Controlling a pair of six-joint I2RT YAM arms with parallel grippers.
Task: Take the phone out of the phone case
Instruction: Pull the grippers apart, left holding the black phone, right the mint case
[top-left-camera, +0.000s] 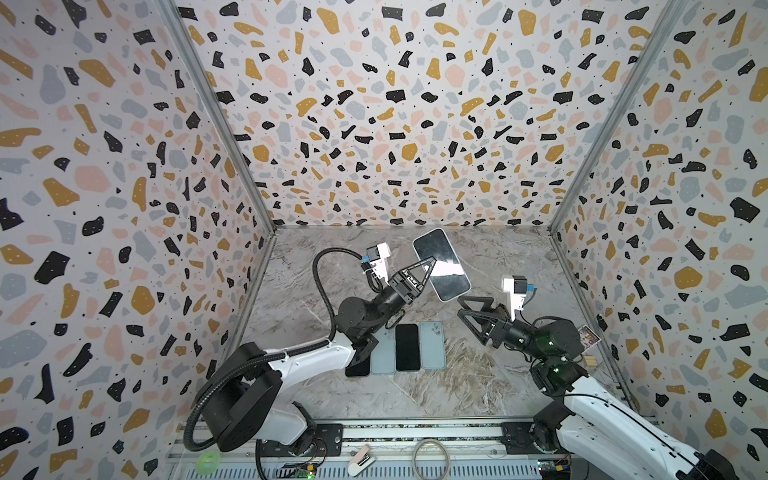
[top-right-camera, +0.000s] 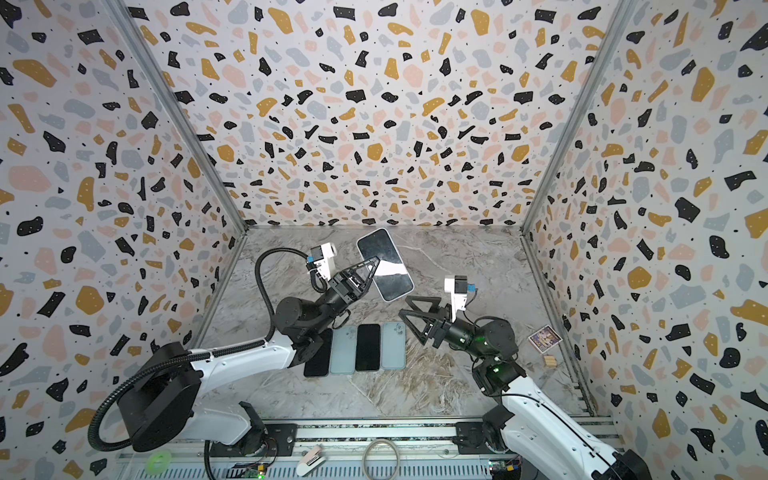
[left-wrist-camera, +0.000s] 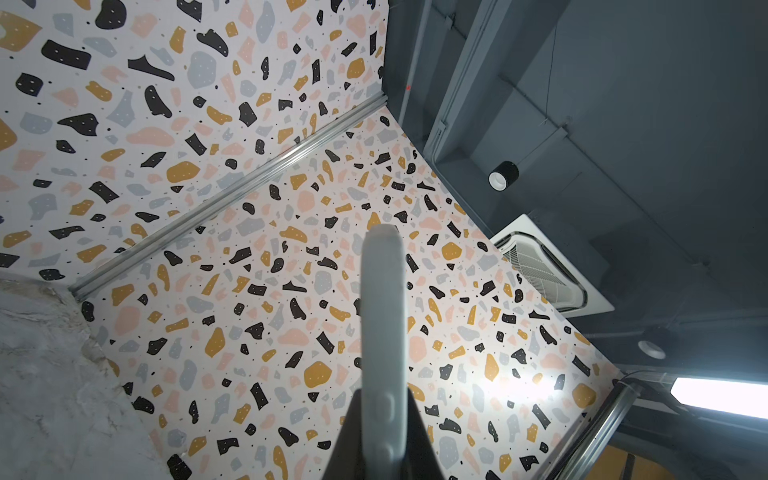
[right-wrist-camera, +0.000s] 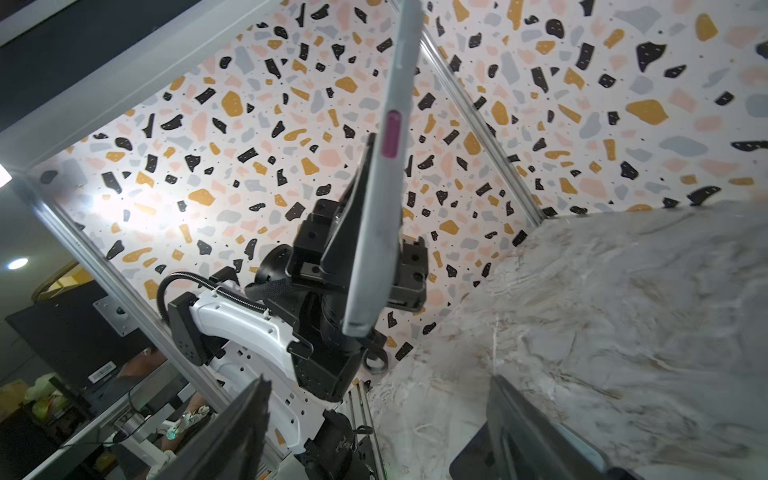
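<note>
Terrazzo-print walls (top-left-camera: 395, 104) box in a grey marble tabletop (top-left-camera: 498, 374), and above it my left gripper (top-left-camera: 432, 266) is clamped tight on one long side of the phone case (left-wrist-camera: 382, 311), holding it aloft and tilted. The phone (top-left-camera: 438, 249) sits inside it, dark screen up in both top views, not yet out. My right gripper (top-left-camera: 459, 305) hangs just below the case's near end with jaws spread wide, empty and touching nothing. I judge the risk to be that one-sided pinch: if my right fingers pry or push hard at a corner, the case could pivot or slip and drop onto the hard marble, or the phone could pop free with nothing catching it. Below lies a row of four flat phone-like slabs (top-left-camera: 407, 347) that a fall could strike.
</note>
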